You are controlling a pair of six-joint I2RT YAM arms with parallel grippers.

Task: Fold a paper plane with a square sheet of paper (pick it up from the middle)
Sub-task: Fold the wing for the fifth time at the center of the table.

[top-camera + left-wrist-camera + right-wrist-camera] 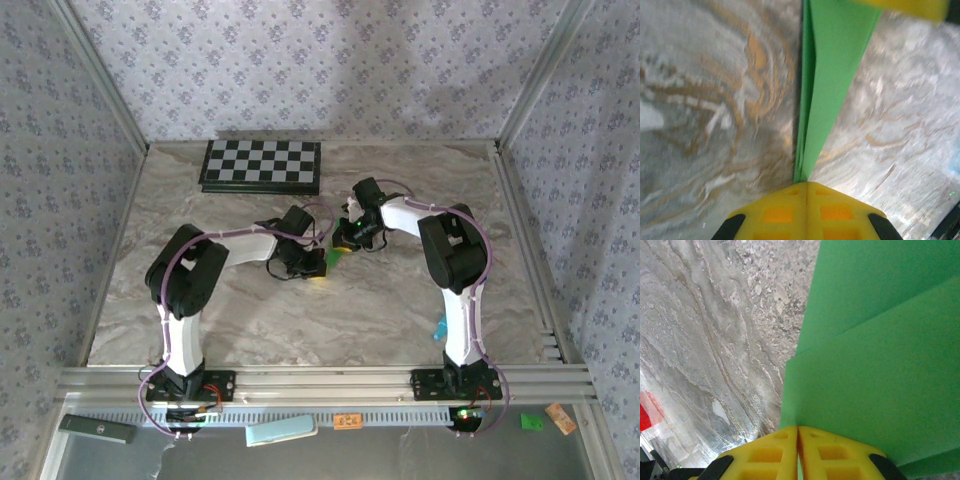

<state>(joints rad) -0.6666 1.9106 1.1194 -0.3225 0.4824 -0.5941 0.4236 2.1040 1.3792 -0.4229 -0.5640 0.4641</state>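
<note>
The bright green sheet of paper (832, 75) is folded into a narrow, layered wedge and hangs just above the marble table between both arms. In the top view only a small green corner of the paper (334, 257) peeks out. My left gripper (806, 184) is shut on the paper's narrow end, yellow fingers pressed together. My right gripper (798, 429) is shut on the edge of the wide end, where overlapping folded layers of the paper (875, 365) spread out. The right gripper's yellow finger (905, 7) is at the top of the left wrist view. The two grippers (315, 262) (346, 238) meet mid-table.
A black-and-white checkerboard (262, 165) lies at the back left of the table. A teal marker (439, 329) lies beside the right arm's base. A small red block (644, 416) sits at the left edge of the right wrist view. Patterned walls enclose the table.
</note>
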